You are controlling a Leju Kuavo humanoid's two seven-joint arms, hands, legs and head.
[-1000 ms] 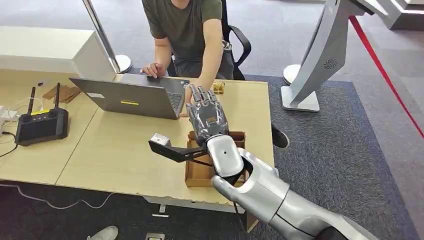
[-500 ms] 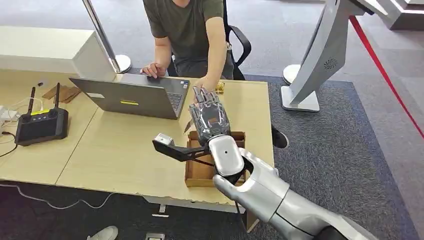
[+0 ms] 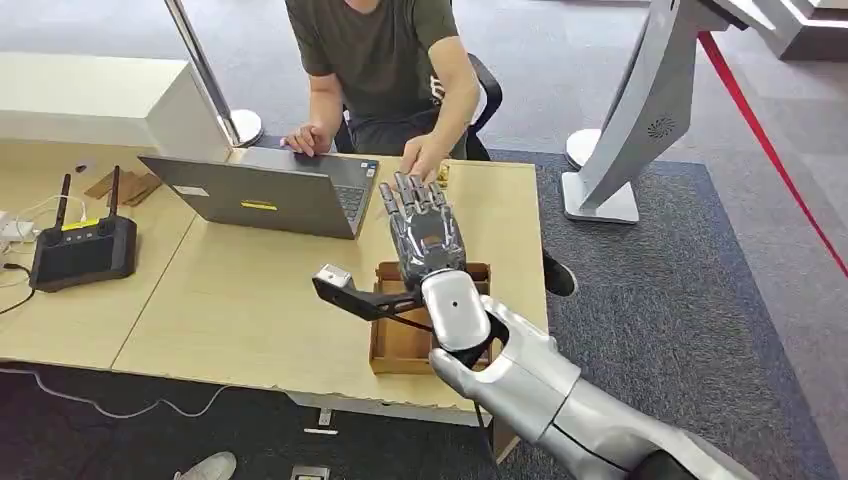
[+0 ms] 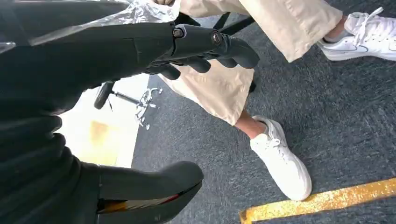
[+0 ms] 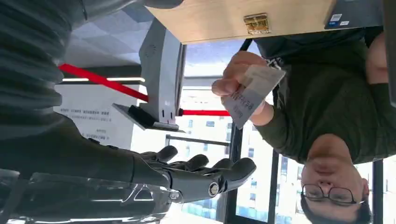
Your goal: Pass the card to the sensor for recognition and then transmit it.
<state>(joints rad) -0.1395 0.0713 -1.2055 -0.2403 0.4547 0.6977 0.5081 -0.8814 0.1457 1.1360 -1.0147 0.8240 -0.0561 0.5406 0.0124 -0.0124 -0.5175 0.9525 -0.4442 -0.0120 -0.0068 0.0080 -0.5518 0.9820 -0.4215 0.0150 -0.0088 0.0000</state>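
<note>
One card (image 5: 250, 95) sits in the person's hand (image 3: 424, 158) at the table's far edge, right hand (image 3: 425, 228) spread and empty beneath it, handover step; it has just released that card to the person and next draws back.

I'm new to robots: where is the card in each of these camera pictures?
Head view: the person's hand hovers at the table's far edge; the card itself is too small to tell.
Right wrist view: card in the middle, pinched by that hand, beyond the robot's right hand.
Left wrist view: faces carpet and a white shoe.
Shared landmark: the grey stand beside the table, in head and right wrist views.
</note>
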